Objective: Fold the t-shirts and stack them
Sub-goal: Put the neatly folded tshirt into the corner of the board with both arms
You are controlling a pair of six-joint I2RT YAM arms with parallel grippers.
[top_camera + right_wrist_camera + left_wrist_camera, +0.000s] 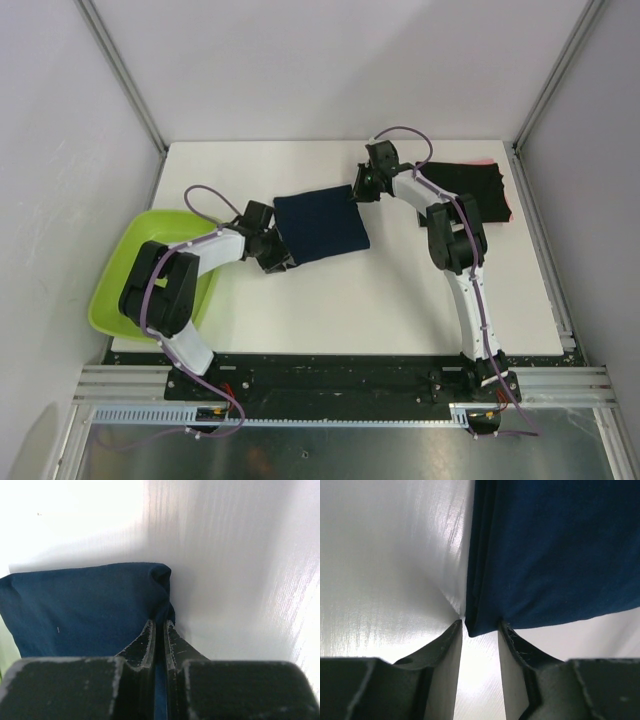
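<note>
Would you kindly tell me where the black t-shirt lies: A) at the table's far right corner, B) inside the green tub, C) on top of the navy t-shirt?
A: the black t-shirt lies flat at the far right, apart from the navy t-shirt and the green tub.

A dark navy blue cloth t-shirt (320, 226), folded into a flat, slightly skewed rectangle, lies mid-way across the white table (400, 290); a black cloth t-shirt (465, 185) lies folded far right, a red-pink edge (509, 203) showing beneath
</note>
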